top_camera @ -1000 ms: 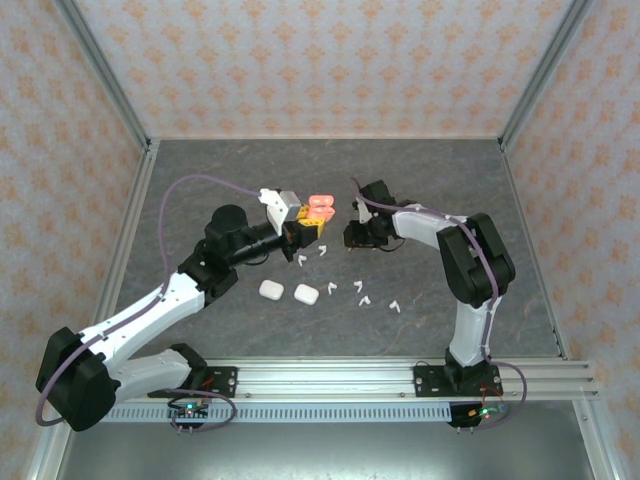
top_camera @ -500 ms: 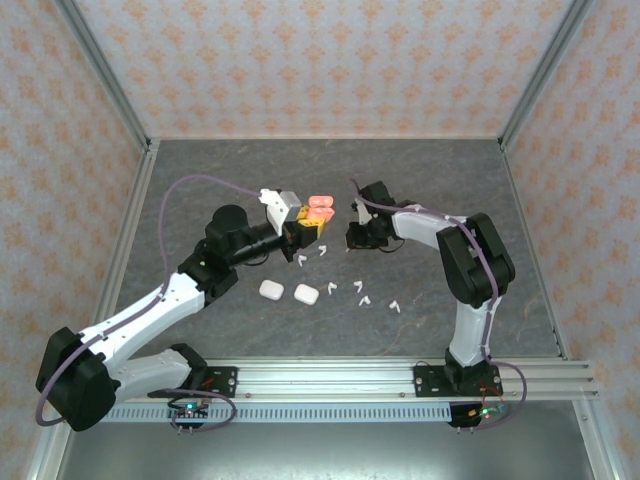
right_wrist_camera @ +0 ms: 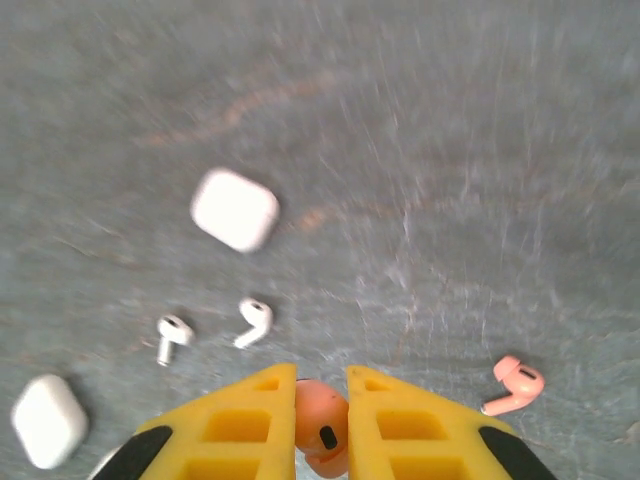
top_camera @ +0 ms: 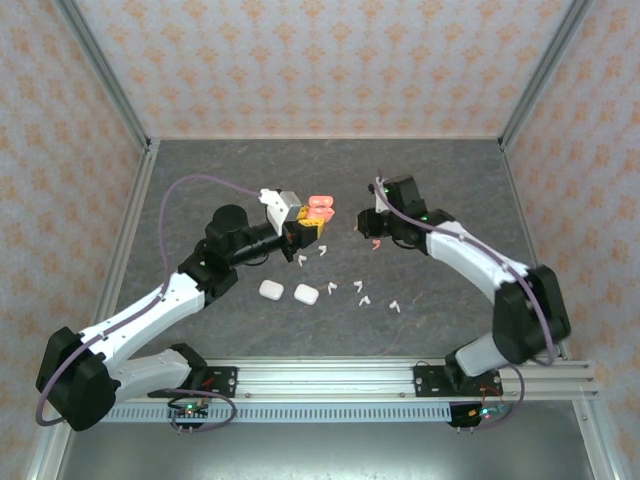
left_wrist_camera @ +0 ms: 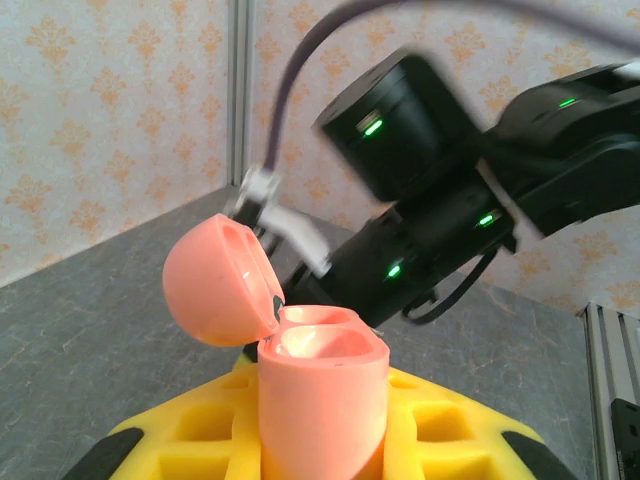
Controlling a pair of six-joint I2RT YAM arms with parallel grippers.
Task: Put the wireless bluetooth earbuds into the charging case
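While the coral earbud (right_wrist_camera: 321,432) is sitting pinched between the yellow fingers (right_wrist_camera: 230,425) of the right gripper (right_wrist_camera: 320,395), above the table (right_wrist_camera: 420,150), the left gripper (top_camera: 304,231) is clamping the open coral case (left_wrist_camera: 322,390) upright; the next move is calling for lining the stem over a well (left_wrist_camera: 330,338) and lowering gently

A dark grey, stone-veined table (top_camera: 250,170) sits boxed in by three walls: the back wall (top_camera: 320,60), the left wall (top_camera: 50,150) and the right wall (top_camera: 600,150), all papered pale pink with rows of small orange ornaments. Bare aluminium posts (top_camera: 100,65) rise at the two far corners, and a slotted aluminium rail (top_camera: 340,378) crosses the near edge. The light is even and soft
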